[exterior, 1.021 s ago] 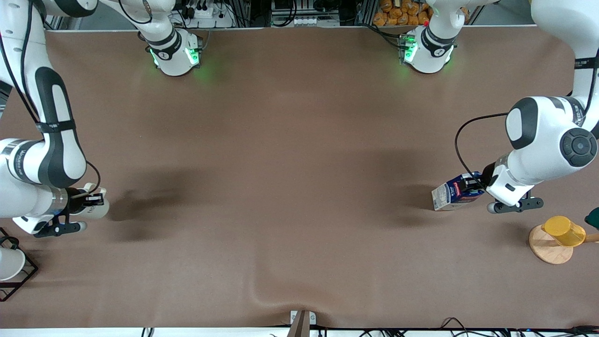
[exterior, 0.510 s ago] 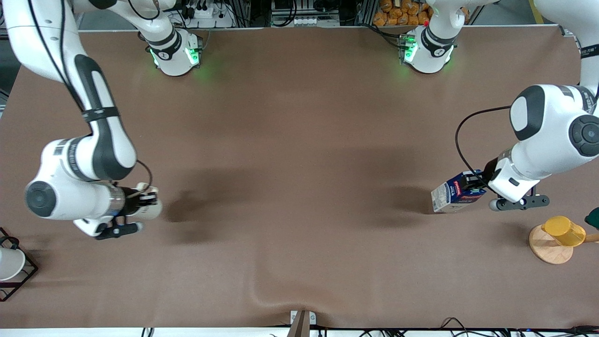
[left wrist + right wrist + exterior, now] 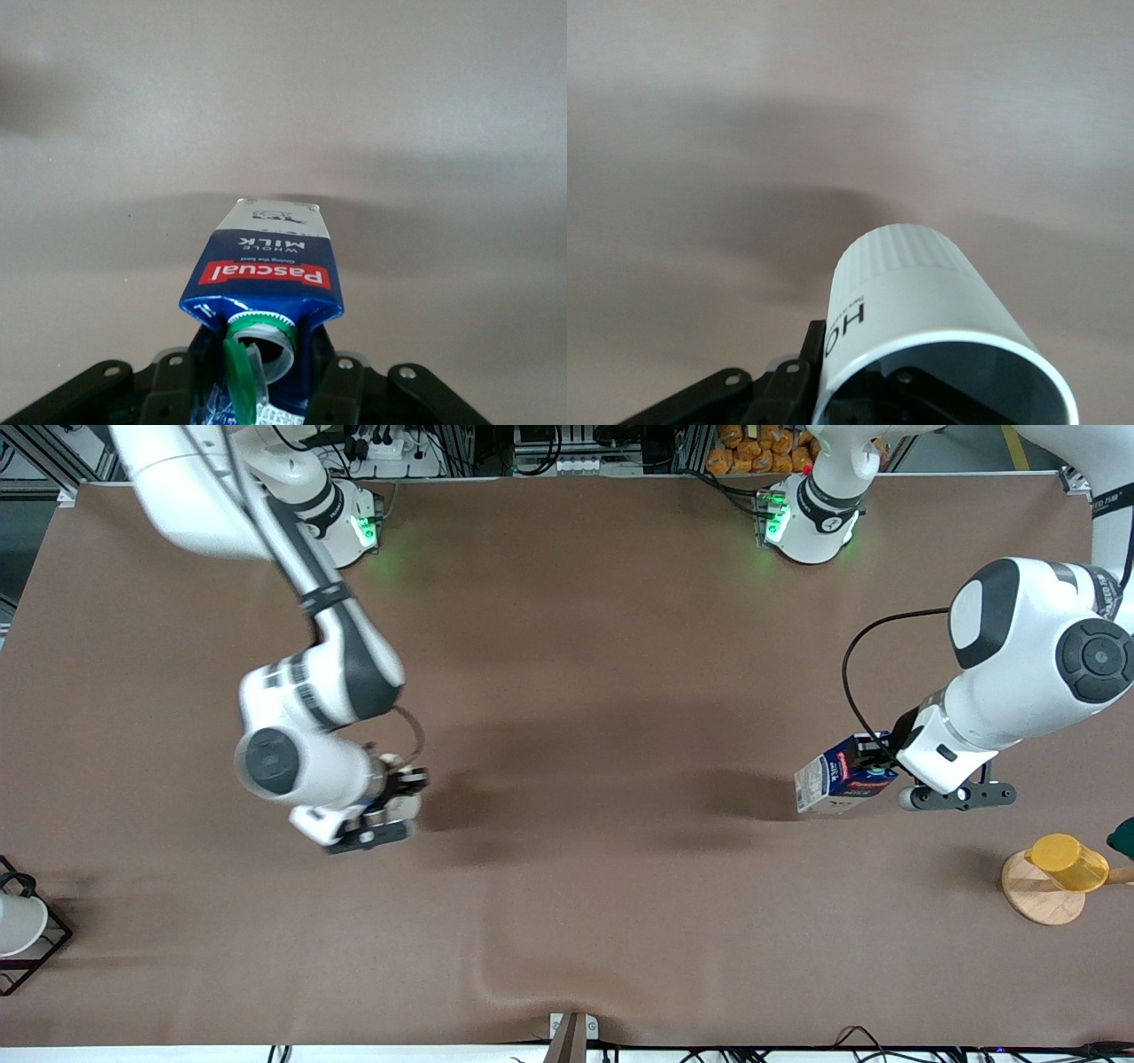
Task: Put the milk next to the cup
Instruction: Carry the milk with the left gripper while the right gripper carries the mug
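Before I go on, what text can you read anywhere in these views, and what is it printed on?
"Pascual": white on the red band of the milk carton, held in the left gripper.
"WHOLE MILK": on the carton's blue face, beside the band.
Finer print next to "WHOLE MILK" on the carton: too small to read.
"HO": dark letters on the side of the cup, held in the right gripper; the rest of the word is hidden.

Even, bright overhead light falls on the table point(image 3: 567, 646). Soft shadows spread from each arm toward 3 o'clock and 9 o'clock in the front view. Both wrist views are hazy, perhaps from motion, with dark smudged shadows. Green glow rings the bases at 12 o'clock.
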Available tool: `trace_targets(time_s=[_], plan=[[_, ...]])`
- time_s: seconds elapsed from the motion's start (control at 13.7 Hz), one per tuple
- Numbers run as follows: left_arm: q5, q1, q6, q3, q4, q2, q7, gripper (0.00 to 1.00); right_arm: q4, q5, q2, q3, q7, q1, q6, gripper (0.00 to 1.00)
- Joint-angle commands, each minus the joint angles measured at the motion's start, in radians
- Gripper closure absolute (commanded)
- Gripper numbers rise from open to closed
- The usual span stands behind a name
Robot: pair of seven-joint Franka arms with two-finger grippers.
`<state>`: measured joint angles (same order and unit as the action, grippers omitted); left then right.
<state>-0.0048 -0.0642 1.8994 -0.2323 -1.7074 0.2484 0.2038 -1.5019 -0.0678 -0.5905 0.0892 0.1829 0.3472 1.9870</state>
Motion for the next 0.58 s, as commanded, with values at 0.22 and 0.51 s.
trace_targets(time_s=[0.22, 0.51], plan=[[-0.009, 0.015, -0.085, -0.064, 0.037, -0.014, 0.104, 0.8, 0.127, 0.125, -0.112, -0.011, 0.219, 0.173, 0.068, 1.0], [0.008, 0.037, -0.1, -0.079, 0.037, -0.012, 0.15, 0.8, 0.134, 0.118, -0.185, -0.011, 0.297, 0.246, 0.252, 1.0]])
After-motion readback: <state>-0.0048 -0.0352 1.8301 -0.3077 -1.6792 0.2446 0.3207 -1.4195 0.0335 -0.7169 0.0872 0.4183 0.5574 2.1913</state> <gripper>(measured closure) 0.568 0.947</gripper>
